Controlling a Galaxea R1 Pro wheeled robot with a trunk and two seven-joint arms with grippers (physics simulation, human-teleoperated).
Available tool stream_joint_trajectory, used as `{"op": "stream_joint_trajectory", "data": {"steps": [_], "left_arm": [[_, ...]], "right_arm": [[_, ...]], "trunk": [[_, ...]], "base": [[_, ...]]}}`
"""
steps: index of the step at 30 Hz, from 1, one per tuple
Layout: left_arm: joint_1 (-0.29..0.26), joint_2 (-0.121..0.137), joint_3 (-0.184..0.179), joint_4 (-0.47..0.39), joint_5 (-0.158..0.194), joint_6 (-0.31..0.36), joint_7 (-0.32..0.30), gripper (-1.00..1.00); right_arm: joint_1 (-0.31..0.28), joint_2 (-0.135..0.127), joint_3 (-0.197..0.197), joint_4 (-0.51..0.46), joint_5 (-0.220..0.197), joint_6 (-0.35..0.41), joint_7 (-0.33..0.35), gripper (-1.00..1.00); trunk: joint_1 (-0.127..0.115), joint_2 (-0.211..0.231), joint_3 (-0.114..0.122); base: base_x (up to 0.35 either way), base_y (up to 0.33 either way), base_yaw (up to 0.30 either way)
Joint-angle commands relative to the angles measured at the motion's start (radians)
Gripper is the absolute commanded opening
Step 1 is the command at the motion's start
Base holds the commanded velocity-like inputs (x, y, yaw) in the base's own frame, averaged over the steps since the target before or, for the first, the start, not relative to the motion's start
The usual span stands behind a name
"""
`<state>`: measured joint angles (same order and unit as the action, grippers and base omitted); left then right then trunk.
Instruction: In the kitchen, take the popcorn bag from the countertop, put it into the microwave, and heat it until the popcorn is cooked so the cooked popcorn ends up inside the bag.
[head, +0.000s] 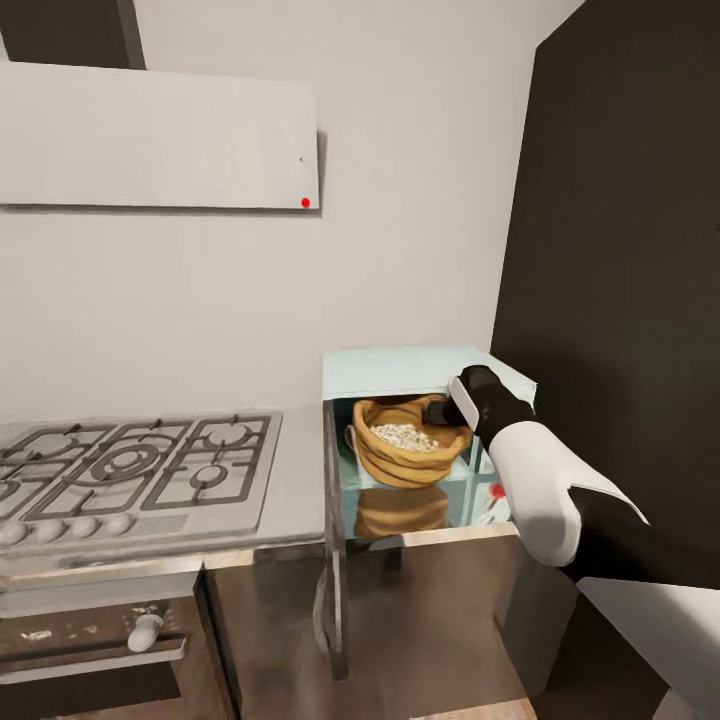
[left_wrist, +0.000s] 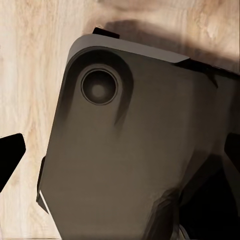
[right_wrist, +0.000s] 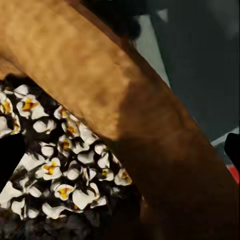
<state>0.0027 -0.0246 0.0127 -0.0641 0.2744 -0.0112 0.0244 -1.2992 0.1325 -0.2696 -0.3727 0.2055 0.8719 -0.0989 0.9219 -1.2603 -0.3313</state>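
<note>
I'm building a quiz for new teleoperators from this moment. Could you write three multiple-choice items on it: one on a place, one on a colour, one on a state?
1. Where is the crumpled mustard-tan paper popcorn bag?
A. on the gas hob
B. inside the small pale mint-blue microwave
C. on the floor

2. What colour is the dot on the white wall panel above the hob?
A. red
B. green
C. blue

3. How is the microwave's dark-framed door?
A. shut
B. missing
C. swung open

Answers:
1 B, since the bag sits in the cavity, with the right gripper at its rim.
2 A, as the dot near the panel's lower corner is red.
3 C: the door stands out edge-on, and the cavity is exposed.
</note>
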Motion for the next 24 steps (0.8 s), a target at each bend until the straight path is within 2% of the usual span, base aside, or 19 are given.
{"op": "stream_joint_trajectory", "data": {"steps": [1, 5, 8, 19, 24], "left_arm": [[0.000, -0.001, 0.001, -0.002, 0.003, -0.001, 0.004, 1.00], [0.000, -0.001, 0.001, -0.002, 0.003, -0.001, 0.006, 1.00], [0.000, -0.003, 0.001, -0.002, 0.003, -0.001, 0.006, 1.00], [0.000, -0.002, 0.000, -0.003, 0.003, -0.001, 0.006, 1.00], [0.000, 0.000, -0.002, -0.003, 0.003, -0.001, 0.006, 1.00]], "right_arm": [[0.000, 0.002, -0.010, 0.000, 0.008, 0.024, 0.001, 1.00], [0.000, 0.007, -0.013, -0.125, 0.004, 0.122, 0.001, 1.00], [0.000, 0.006, -0.013, -0.157, 0.005, 0.157, 0.001, 1.00], [0.000, 0.005, -0.013, -0.161, 0.005, 0.153, 0.002, 1.00], [0.000, -0.001, -0.013, -0.156, 0.006, 0.147, 0.002, 1.00]], "trunk": [[0.000, -0.001, -0.001], [0.000, -0.001, -0.001], [0.000, -0.001, -0.001], [0.000, -0.001, -0.001], [0.000, -0.001, -0.001]], "base": [[-0.320, 0.000, 0.000], [-0.339, 0.000, 0.000], [-0.345, 0.000, 0.000], [-0.319, 0.000, 0.000], [-0.089, 0.000, 0.000]]}}
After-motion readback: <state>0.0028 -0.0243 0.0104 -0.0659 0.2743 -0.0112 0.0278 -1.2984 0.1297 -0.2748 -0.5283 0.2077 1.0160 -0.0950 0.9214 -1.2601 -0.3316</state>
